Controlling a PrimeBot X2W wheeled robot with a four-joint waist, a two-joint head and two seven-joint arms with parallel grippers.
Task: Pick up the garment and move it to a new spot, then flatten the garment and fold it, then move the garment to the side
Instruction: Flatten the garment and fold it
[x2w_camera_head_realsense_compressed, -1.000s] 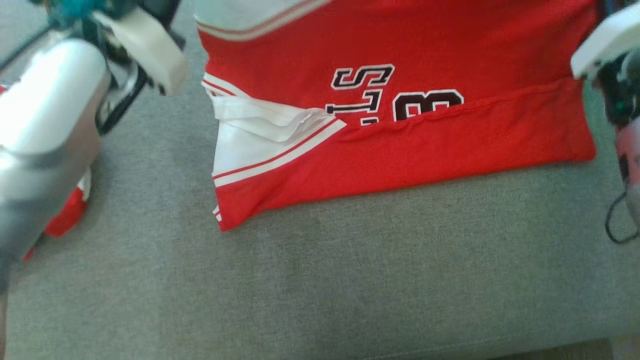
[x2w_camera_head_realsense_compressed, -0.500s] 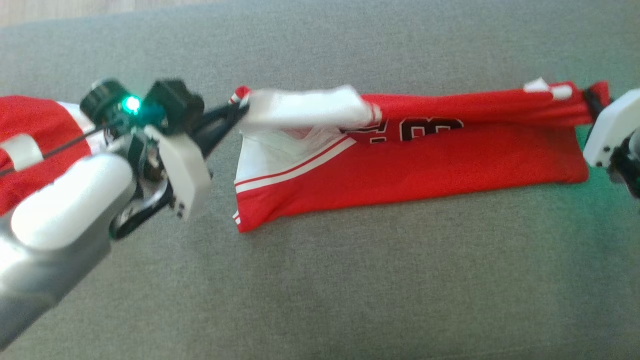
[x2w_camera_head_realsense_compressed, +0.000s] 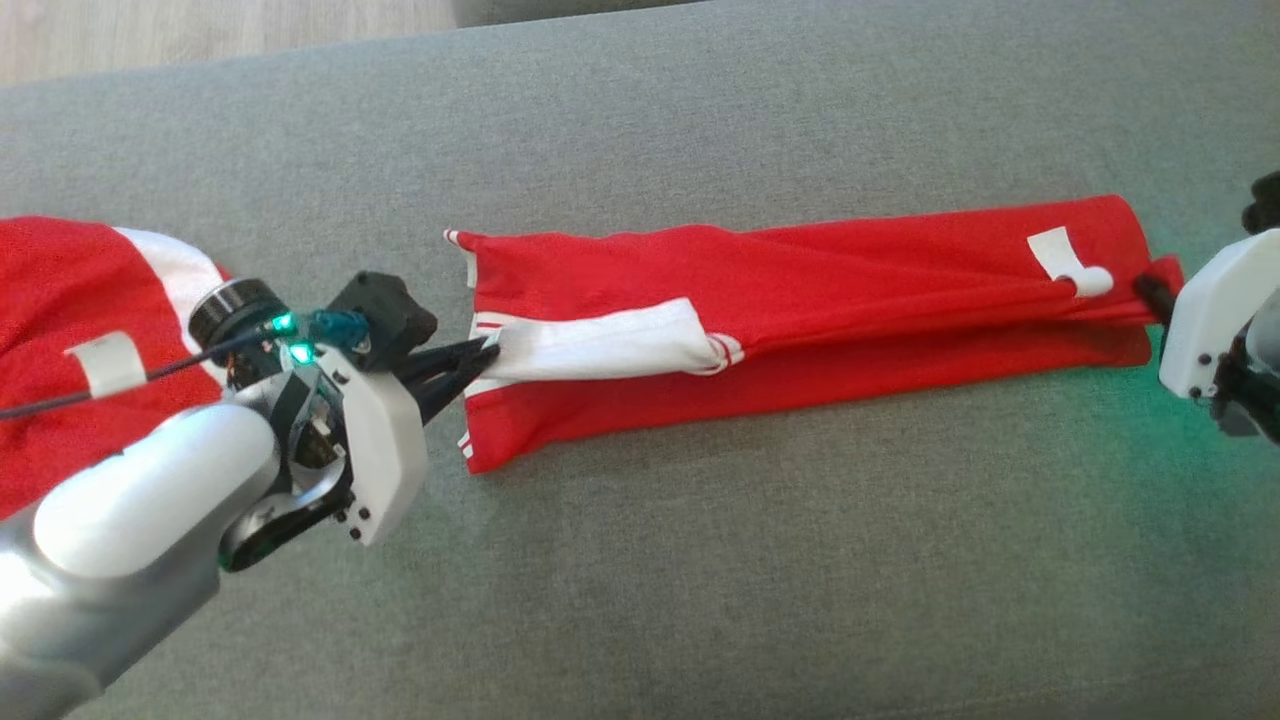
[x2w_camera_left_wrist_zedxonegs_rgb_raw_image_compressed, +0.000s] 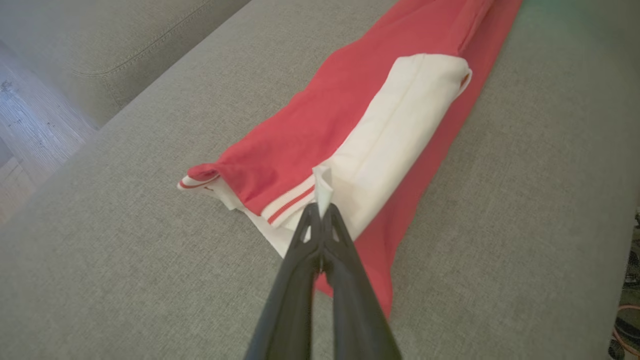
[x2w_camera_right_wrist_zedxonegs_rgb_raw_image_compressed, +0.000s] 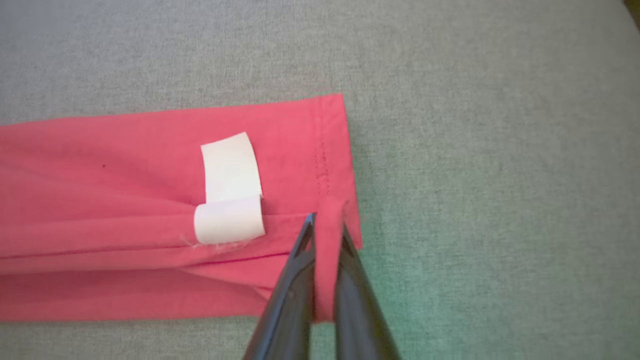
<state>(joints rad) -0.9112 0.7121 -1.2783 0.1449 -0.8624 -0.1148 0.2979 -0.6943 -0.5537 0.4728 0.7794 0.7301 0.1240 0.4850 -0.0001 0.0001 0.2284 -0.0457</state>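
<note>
The red garment (x2w_camera_head_realsense_compressed: 850, 320), a jersey with white trim, lies folded into a long narrow strip across the grey cushion (x2w_camera_head_realsense_compressed: 700, 560). At its left end my left gripper (x2w_camera_head_realsense_compressed: 487, 350) is shut on a white edge of the cloth; the left wrist view shows the left gripper's tips (x2w_camera_left_wrist_zedxonegs_rgb_raw_image_compressed: 320, 212) pinching a small white fold of the garment (x2w_camera_left_wrist_zedxonegs_rgb_raw_image_compressed: 350, 115). My right gripper (x2w_camera_head_realsense_compressed: 1150, 290) is at the strip's right end, shut on the red hem. In the right wrist view red cloth of the garment (x2w_camera_right_wrist_zedxonegs_rgb_raw_image_compressed: 125, 200) runs between the right gripper's tips (x2w_camera_right_wrist_zedxonegs_rgb_raw_image_compressed: 327, 226), beside a white label (x2w_camera_right_wrist_zedxonegs_rgb_raw_image_compressed: 230, 190).
A second red and white garment (x2w_camera_head_realsense_compressed: 50, 310) lies bunched on the cushion at the far left, behind my left arm. Wooden floor (x2w_camera_head_realsense_compressed: 200, 30) shows beyond the cushion's far edge. A sofa cushion (x2w_camera_left_wrist_zedxonegs_rgb_raw_image_compressed: 100, 40) stands at the upper left of the left wrist view.
The head camera has tilted, so the picture shifted. Both grippers brought the raised far part of the garment down over its near part; the black print is now covered.
</note>
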